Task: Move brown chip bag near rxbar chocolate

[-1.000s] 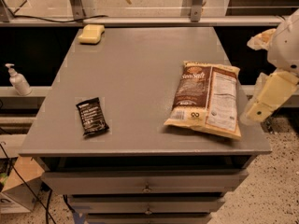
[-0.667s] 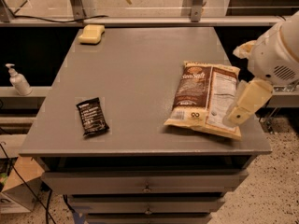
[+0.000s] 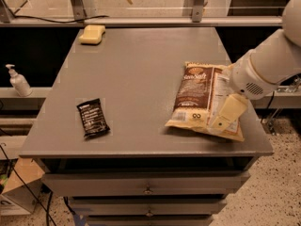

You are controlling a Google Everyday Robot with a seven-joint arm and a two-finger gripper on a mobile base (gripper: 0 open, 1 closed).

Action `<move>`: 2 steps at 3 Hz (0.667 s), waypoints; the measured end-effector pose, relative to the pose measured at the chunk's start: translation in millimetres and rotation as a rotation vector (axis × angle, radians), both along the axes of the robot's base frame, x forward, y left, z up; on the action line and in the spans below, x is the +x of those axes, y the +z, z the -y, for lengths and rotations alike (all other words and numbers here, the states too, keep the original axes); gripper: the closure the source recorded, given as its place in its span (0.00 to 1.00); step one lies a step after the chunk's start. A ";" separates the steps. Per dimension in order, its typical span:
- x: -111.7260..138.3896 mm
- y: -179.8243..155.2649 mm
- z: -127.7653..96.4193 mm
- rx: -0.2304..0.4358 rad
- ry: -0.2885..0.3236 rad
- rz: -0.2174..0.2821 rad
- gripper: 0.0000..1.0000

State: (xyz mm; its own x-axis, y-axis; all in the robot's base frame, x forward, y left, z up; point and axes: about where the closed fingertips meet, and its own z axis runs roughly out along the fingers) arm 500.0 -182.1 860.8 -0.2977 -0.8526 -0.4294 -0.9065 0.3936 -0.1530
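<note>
The brown chip bag (image 3: 195, 95) lies flat on the right side of the grey table (image 3: 141, 55), dark brown front up with a white nutrition panel on its right half. The rxbar chocolate (image 3: 92, 117), a small black wrapper with white text, lies near the table's front left, well apart from the bag. My gripper (image 3: 225, 114), cream-coloured at the end of the white arm (image 3: 263, 65), reaches in from the right and hangs over the bag's lower right part, covering some of the panel.
A yellow sponge (image 3: 92, 34) sits at the table's back left corner. A soap dispenser (image 3: 19, 81) stands on a shelf to the left. Drawers (image 3: 148, 187) are below the table's front edge. A railing runs behind the table.
The arm has swung left from beyond the table's right edge, and the gripper now sits over the chip bag. The bag and the bar have not moved.
</note>
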 end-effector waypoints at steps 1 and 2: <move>5.3 -19.7 -3.4 -0.006 -0.016 -0.043 0.17; 8.1 -20.0 -8.3 -0.015 -0.030 -0.056 0.40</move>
